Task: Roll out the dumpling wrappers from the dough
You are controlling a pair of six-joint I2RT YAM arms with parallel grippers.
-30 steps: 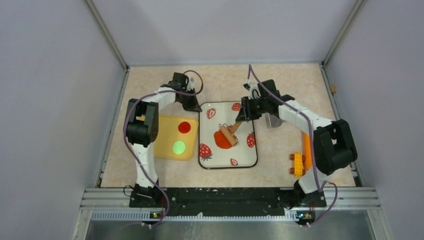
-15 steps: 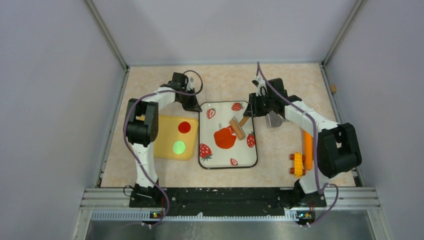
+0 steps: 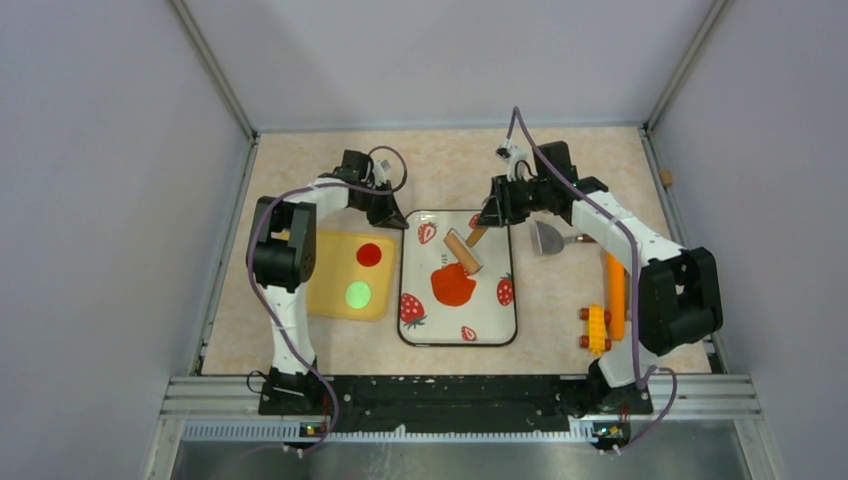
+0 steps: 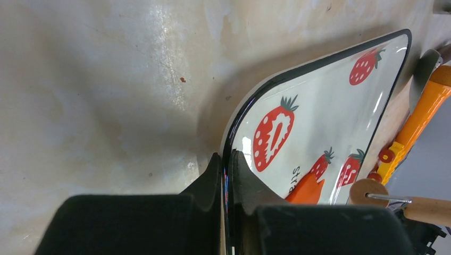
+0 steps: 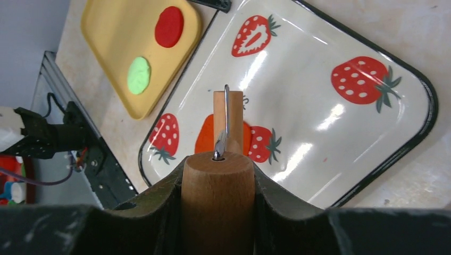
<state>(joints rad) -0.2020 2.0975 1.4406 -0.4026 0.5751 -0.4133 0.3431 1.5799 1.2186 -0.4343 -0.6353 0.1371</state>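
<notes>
From above, your left gripper [image 3: 388, 212] is pinched on the far-left corner of the strawberry tray [image 3: 408, 330], holding it on the counter [image 3: 440, 160]. Your right gripper [image 3: 490, 213] clasps the handle of the rolling pin [image 3: 462, 250], whose barrel sits at the far edge of the dough [image 3: 452, 286]. That dough is a flattened, irregular orange-red blob near the middle of the tray. To the left, a red wrapper [image 3: 369, 254] and a green wrapper [image 3: 358, 294] lie apart on the yellow tray [image 3: 322, 275]. So two discs look finished, while this blob is spread but uncut. The left wrist view shows the two fingers pressed together on the tray's black rim, with only a sliver of dough at the lower right. The right wrist view shows the wooden handle gripped firmly between the fingers, and the barrel lines up over the orange blob. You cannot tell from here whether it presses the dough or hangs just above it. My judgement is that more rolling, then cutting and moving discs, remains.
</notes>
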